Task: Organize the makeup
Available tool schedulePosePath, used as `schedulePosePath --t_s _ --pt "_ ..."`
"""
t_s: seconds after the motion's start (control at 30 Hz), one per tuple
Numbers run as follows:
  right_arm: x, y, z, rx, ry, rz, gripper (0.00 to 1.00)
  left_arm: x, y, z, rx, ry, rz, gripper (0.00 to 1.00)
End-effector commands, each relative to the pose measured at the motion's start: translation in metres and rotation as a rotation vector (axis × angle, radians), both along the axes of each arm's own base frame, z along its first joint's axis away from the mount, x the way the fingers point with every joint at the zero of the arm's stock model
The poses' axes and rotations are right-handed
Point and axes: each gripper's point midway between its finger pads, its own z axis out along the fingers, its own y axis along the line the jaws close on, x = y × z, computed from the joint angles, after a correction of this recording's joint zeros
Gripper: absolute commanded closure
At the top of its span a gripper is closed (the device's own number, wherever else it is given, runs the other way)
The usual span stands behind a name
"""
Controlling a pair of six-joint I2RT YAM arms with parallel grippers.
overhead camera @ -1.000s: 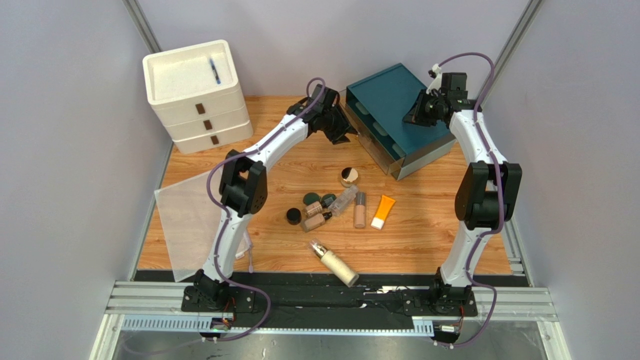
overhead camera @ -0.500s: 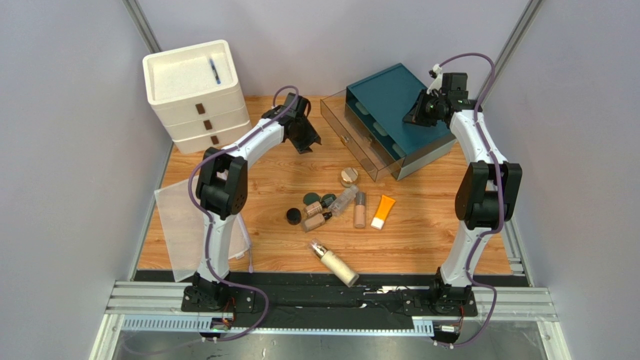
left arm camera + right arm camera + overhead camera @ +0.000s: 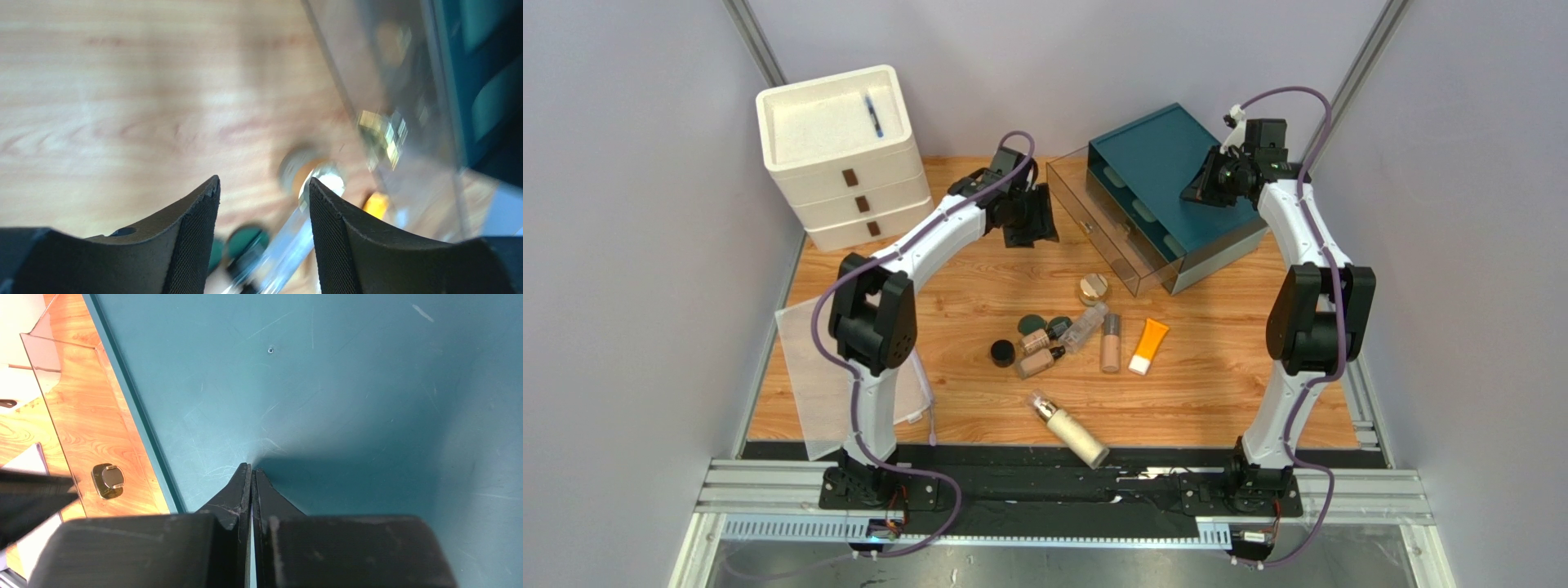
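The makeup lies in a cluster mid-table: a gold-lidded jar (image 3: pixel 1091 289), dark green compacts (image 3: pixel 1032 326), a black jar (image 3: pixel 1003 353), beige bottles (image 3: pixel 1111 344), a clear bottle (image 3: pixel 1085 326), an orange tube (image 3: pixel 1149 346) and a cream pump bottle (image 3: pixel 1070 429) nearer the front. My left gripper (image 3: pixel 1032 223) is open and empty, just left of the clear drawer (image 3: pixel 1090 221) pulled out of the teal cabinet (image 3: pixel 1167 159). In the left wrist view my gripper (image 3: pixel 264 184) looks down on the blurred clear bottle (image 3: pixel 298 242). My right gripper (image 3: pixel 1210 188) is shut, tips on the cabinet top (image 3: pixel 344 386).
A white three-drawer unit (image 3: pixel 844 153) stands at the back left with a blue pen (image 3: pixel 875 116) on top. A translucent sheet (image 3: pixel 824 368) hangs over the table's left edge. The drawer's gold knob (image 3: pixel 107 479) shows in the right wrist view.
The clear drawer has slid out of the teal cabinet. My left gripper drew back left from its front and now hovers open beside it. The right arm has not moved.
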Motion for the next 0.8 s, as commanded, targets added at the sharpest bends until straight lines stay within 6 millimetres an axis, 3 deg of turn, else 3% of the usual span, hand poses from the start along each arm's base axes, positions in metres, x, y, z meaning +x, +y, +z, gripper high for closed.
schedulePosePath --t_s 0.0,0.27,0.47,0.77 --pt "-0.055 -0.009 -0.091 -0.068 0.344 -0.018 0.98 -0.054 0.015 0.029 0.123 -0.096 -0.215 0.37" --pt "-0.061 -0.008 -0.094 -0.066 0.359 -0.010 0.97 -0.145 -0.004 -0.007 0.370 -0.118 -0.583 0.36" --pt "-0.067 -0.007 -0.094 -0.066 0.366 -0.002 0.97 -0.163 -0.002 -0.035 0.505 -0.092 -0.658 0.36" --pt "-0.073 -0.005 -0.097 -0.056 0.375 0.000 0.97 -0.188 0.000 -0.067 0.550 -0.018 -0.736 0.38"
